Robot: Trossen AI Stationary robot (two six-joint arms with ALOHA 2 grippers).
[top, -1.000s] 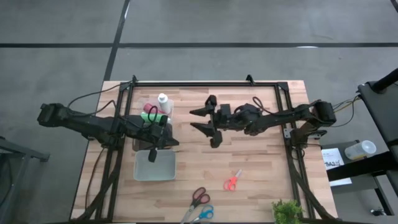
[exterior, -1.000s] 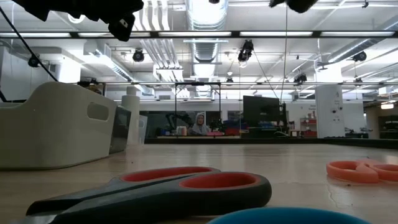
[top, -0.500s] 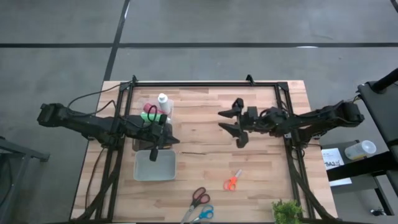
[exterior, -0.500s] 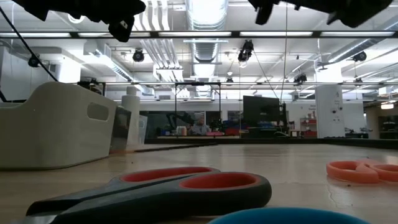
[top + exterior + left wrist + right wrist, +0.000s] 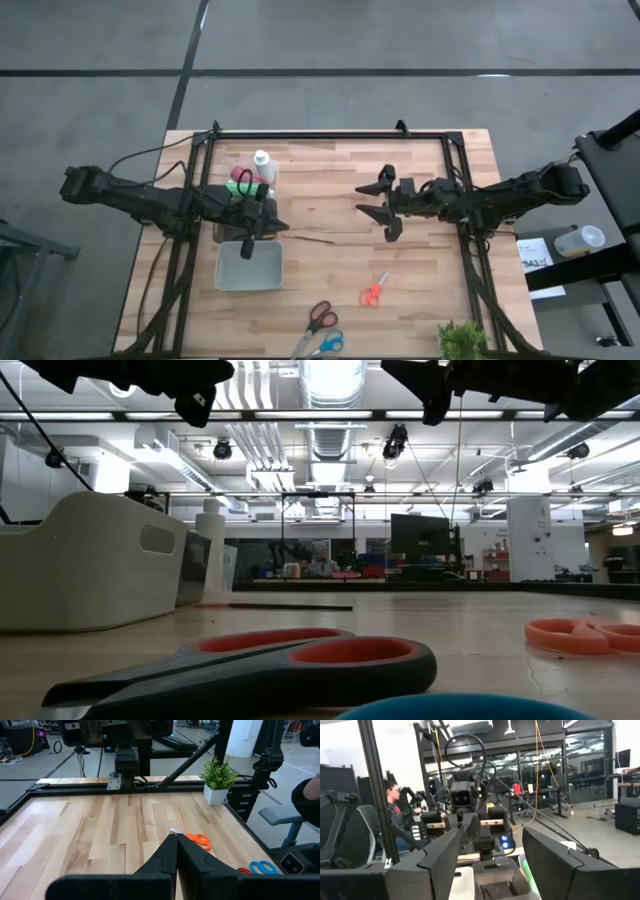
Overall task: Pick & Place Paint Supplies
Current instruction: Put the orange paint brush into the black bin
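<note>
A pale butcher-block wooden table point(image 5: 330, 260), its planks running lengthwise inside a black metal frame, stands on a grey concrete floor crossed by dark lines.

At the table's left, the left gripper point(image 5: 272, 226) hangs over the far rim of a pale grey, rounded-corner plastic bin point(image 5: 249, 266); in its wrist view the two dark fingers point(image 5: 167, 857) lie pressed together with nothing between them. Just behind that arm stand three small paint bottles in a cluster: one white bottle with a narrow cap point(image 5: 263, 165), one green bottle point(image 5: 246, 188) and one red bottle point(image 5: 236, 172), the last two partly hidden by the arm. The low view shows the bin as a smooth curved wall with a slot handle point(image 5: 95, 560).

One thin dark brush point(image 5: 316, 239) lies flat on the bare wood just right of the left gripper, between the two arms; in the low view it is a slim dark line on the tabletop point(image 5: 290, 606).

Right of centre, the right gripper point(image 5: 374, 199) is held above the table with its jaws partly open and empty, well apart from the brush.

Along the near edge lie three pairs of scissors: one with black-and-red handles point(image 5: 320, 316), one with blue handles point(image 5: 328, 345) and a smaller orange pair point(image 5: 374, 291). One small green potted plant point(image 5: 461, 341) sits at the near right corner.
</note>
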